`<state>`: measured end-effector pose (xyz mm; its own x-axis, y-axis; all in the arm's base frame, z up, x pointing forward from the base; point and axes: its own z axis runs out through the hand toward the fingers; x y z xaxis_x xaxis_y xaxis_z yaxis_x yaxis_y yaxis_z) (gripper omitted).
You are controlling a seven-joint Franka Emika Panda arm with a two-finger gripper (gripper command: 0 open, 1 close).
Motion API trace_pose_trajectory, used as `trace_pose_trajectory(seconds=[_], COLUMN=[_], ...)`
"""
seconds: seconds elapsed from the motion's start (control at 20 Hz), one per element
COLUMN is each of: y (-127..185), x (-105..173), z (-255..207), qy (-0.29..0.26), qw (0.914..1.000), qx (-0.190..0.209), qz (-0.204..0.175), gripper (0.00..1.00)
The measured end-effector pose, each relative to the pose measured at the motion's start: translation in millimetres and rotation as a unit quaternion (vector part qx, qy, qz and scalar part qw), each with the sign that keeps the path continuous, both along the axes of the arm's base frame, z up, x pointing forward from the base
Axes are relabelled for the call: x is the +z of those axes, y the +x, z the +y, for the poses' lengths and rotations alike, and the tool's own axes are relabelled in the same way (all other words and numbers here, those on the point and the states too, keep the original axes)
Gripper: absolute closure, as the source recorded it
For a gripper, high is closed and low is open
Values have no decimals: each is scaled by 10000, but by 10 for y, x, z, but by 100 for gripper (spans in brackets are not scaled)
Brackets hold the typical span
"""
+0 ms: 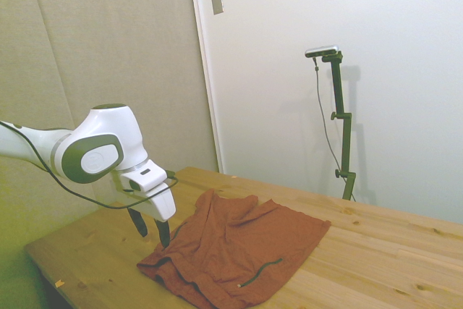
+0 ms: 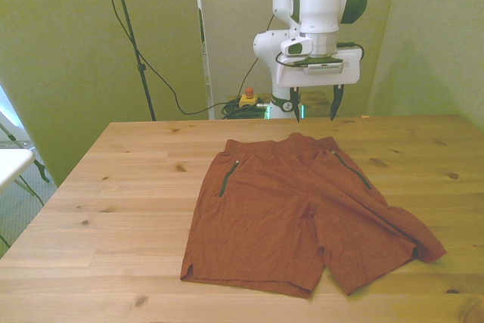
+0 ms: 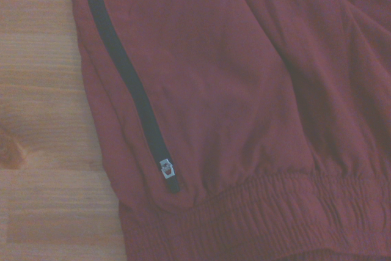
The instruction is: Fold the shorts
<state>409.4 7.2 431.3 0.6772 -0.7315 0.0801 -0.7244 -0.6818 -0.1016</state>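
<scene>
Currently the shorts (image 2: 302, 209) lie spread flat on the wooden table (image 2: 113, 187), waistband at 12 o'clock in the front view, both legs toward 6 o'clock. The leg on the front view's right is rumpled, its hem reaching toward 4 o'clock. Dark pocket trim (image 2: 225, 178) runs near each side seam. The gripper (image 2: 315, 117) hangs above the waistband edge, fingers spread apart, holding nothing, clear of the cloth. Wrist view: elastic waistband (image 3: 275, 212), dark pocket strip (image 3: 131, 90) with small tag (image 3: 167, 167), bare wood beside.
</scene>
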Motion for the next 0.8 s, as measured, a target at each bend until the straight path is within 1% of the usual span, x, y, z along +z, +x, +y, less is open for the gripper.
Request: trace_pose_trajectory(seconds=[0.1, 0.15, 0.25, 0.35, 0.45, 0.6, 0.7, 0.8], y=[-2, 15, 97, 108, 64, -39, -126, -202], x=[-26, -14, 66, 74, 9, -191, -340, -497], z=[-3, 5, 161, 436, 673, 919, 1063, 1212], qy=[-36, -198, -751, -1280, -1827, -2637, -2978, -3172], qw=[10000, 9997, 9967, 9906, 9812, 9614, 9507, 9434], qx=[15, 103, 318, 481, 599, 748, 844, 961], qz=[29, 36, -7, -87, -186, -232, -184, -149], gripper=[0, 0, 0, 0, 0, 0, 0, 0])
